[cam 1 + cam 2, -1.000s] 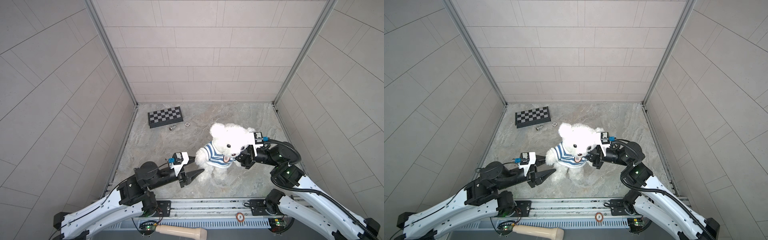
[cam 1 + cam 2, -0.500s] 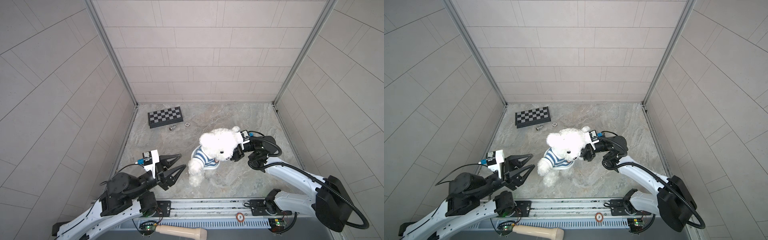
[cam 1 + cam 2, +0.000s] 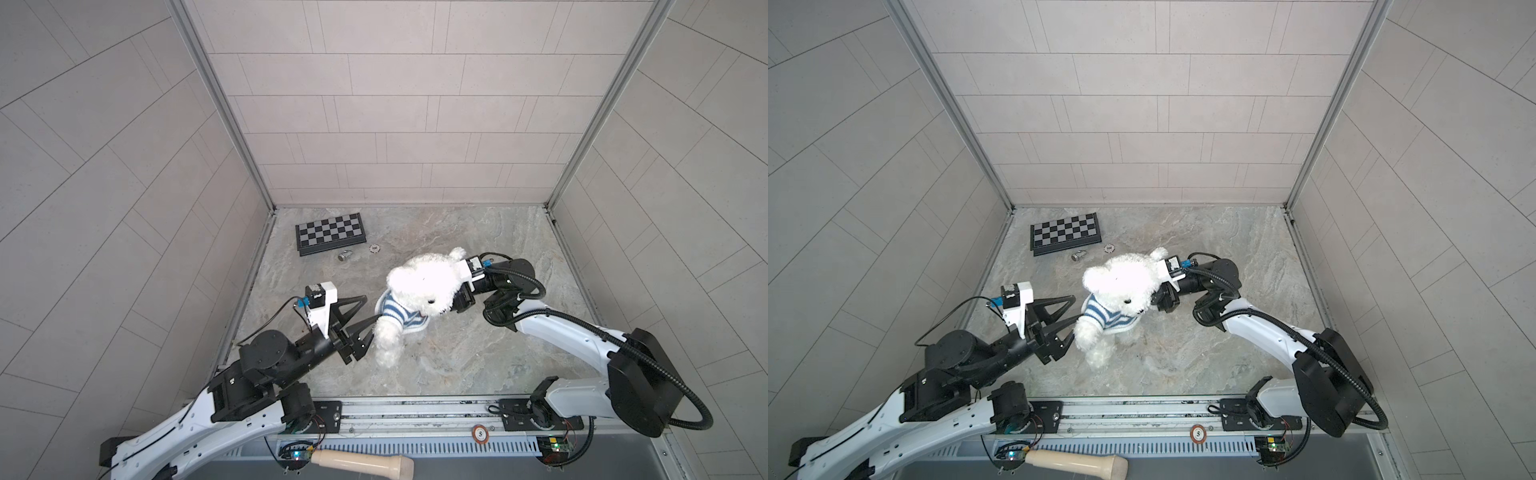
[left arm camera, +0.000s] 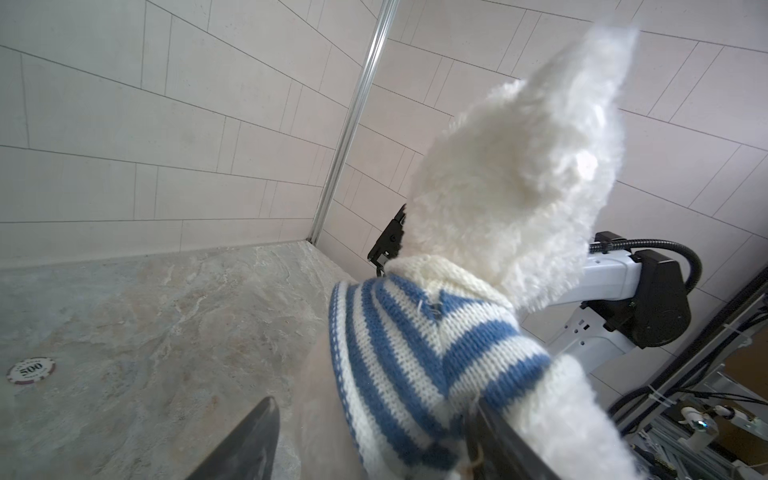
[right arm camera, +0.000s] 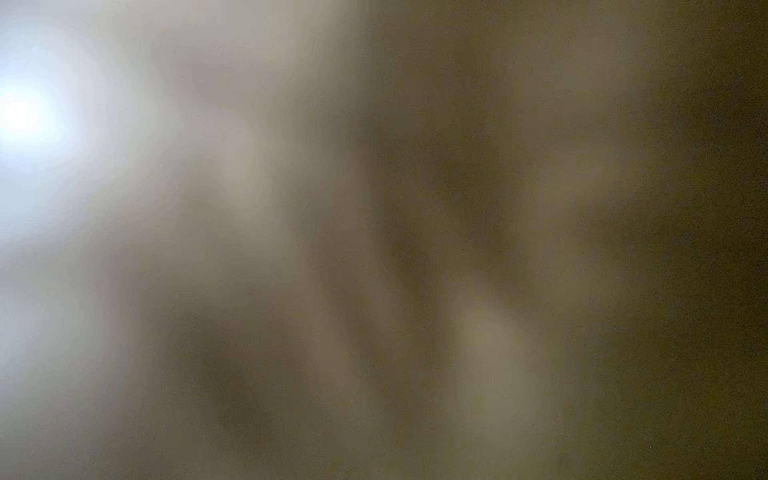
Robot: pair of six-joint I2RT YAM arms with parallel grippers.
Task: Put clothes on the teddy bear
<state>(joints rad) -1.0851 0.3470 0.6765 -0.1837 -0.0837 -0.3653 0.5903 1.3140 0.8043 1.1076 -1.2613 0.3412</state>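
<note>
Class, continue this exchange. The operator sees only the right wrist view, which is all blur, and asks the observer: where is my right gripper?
Observer: Your right gripper is shut on the head of the fluffy white plush teddy bear.
Operator: Is the bear dressed?
Observer: Yes, a blue-and-white striped knitted shirt covers its chest.
Operator: And the left gripper?
Observer: The left gripper is open at the shirt's sleeve.

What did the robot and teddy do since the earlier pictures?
The right end effector, gripping the teddy bear by the head, tipped it leftward. The left end effector backed off, opened and came back to its sleeve. The chessboard and chip stayed put.
</note>
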